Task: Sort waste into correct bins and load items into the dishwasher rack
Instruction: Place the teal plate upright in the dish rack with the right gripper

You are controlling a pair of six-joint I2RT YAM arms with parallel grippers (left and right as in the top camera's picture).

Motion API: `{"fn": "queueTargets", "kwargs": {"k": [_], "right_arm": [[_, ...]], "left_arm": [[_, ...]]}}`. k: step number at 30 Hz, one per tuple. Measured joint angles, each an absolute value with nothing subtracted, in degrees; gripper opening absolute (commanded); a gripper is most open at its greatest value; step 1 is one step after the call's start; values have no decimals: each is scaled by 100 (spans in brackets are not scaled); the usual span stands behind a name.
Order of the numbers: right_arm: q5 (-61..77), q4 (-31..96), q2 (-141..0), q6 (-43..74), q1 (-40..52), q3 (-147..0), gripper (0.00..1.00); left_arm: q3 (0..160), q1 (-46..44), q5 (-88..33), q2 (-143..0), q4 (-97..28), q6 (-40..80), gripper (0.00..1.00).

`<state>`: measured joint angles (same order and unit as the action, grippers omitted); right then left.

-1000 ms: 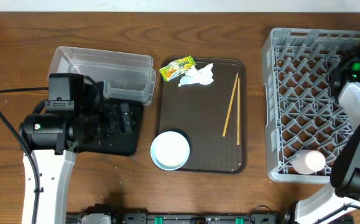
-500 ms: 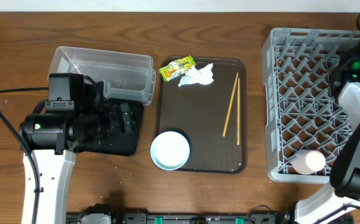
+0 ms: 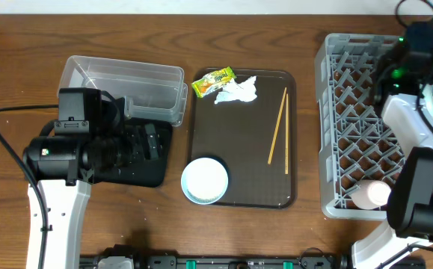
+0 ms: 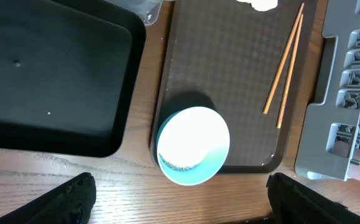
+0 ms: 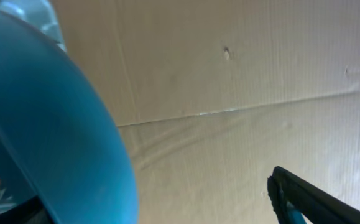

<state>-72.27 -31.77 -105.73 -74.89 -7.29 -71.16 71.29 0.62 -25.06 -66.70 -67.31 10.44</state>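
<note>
A small mint-green bowl (image 3: pixel 204 180) (image 4: pixel 193 146), white inside with rice-like grains, sits at the brown tray's front left corner. The snack wrapper (image 3: pixel 212 81) and white tissue (image 3: pixel 236 91) lie at the tray's back, and the chopsticks (image 3: pixel 279 134) (image 4: pixel 284 65) lie on its right. My left gripper (image 4: pixel 180 190) (image 3: pixel 152 143) hangs open over the black tray (image 3: pixel 137 173) (image 4: pixel 49 74), holding nothing. The clear tub (image 3: pixel 123 88) stands behind it. My right gripper (image 5: pixel 180 199) is open above the back of the dishwasher rack (image 3: pixel 366 127). A large blue bowl (image 5: pixel 43 112) fills the left of its view. A pink cup (image 3: pixel 370 196) lies in the rack's front.
The brown serving tray (image 3: pixel 238 161) lies between the bins and the rack. In the left wrist view the rack's near corner (image 4: pixel 329 124) stands just right of that tray. A cable (image 3: pixel 7 149) loops off the left arm. A beige wall (image 5: pixel 242 93) backs the right wrist view.
My right gripper has gone from shut to open. The right arm has shifted left and toward the rack's back. The left arm and everything on the tray are as before.
</note>
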Motion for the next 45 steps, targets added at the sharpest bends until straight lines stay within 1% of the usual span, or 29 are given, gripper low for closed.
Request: {"fn": "queueTargets", "kwargs": {"k": [7,14,17,20,22,27,29,37,45], "right_arm": [[-7321,-1708,-10506,-7122,-683,-7118,89],[-7426,-1608,-10503,-6628,-821,-7118,93],[-7437,-1610,-10503,-6501,-985,-7118,99],[-7402,-1433,-10501,-6333,-1201,-7118,99],[-7325,-1061,-10495,-6184,-1323,-7120,98],[-6768,266,-10492,-5680,-1417,-7120,99],[-6451,578,-10492,-5441,-1398,-7120,99],[-5553,794,-10457,-4630,-1240,-7120,99],[-4731,1050,-10073,-4012,-521,-7120,99]], "left_arm": [[7129,62,-2506,-6667,-6733,1044,90],[7129,62,-2506,-6670,-6729,1044,90],[7129,62,-2506,-6667,-6731,1044,90],[7129,62,-2506,-6667,-6729,1044,90],[7129,62,-2506,-6667,-6729,1044,90],[7129,62,-2508,-6670,-6733,1044,90],[7129,62,-2506,-6670,-6731,1044,90],[7129,62,-2504,-6670,-6729,1044,91],[7129,62,-2504,-6670,-6729,1044,90]]}}
